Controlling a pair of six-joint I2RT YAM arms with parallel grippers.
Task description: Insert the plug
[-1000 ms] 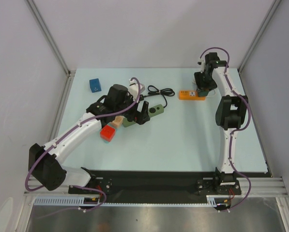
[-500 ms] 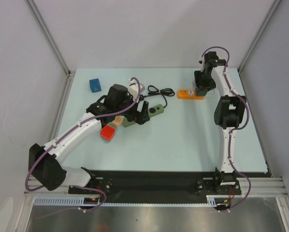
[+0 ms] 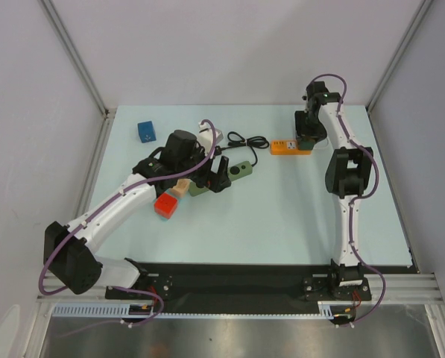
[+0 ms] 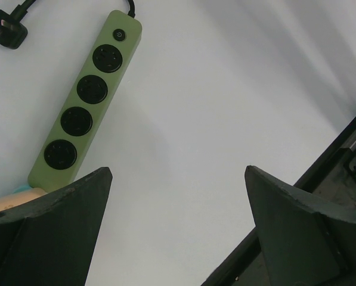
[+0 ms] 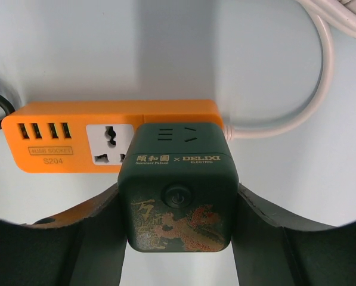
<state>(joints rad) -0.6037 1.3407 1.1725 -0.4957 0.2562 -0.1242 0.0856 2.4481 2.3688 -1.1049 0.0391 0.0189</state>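
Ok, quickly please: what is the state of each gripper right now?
Left gripper: open, holding nothing.
Right gripper: closed on the dark green cube adapter, at the orange power strip.

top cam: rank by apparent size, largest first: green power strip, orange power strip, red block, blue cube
1. green power strip, even with its middle under the left gripper
2. orange power strip
3. red block
4. blue cube
Red over blue is close, and red sits nearer the camera, so that pair is unsure.
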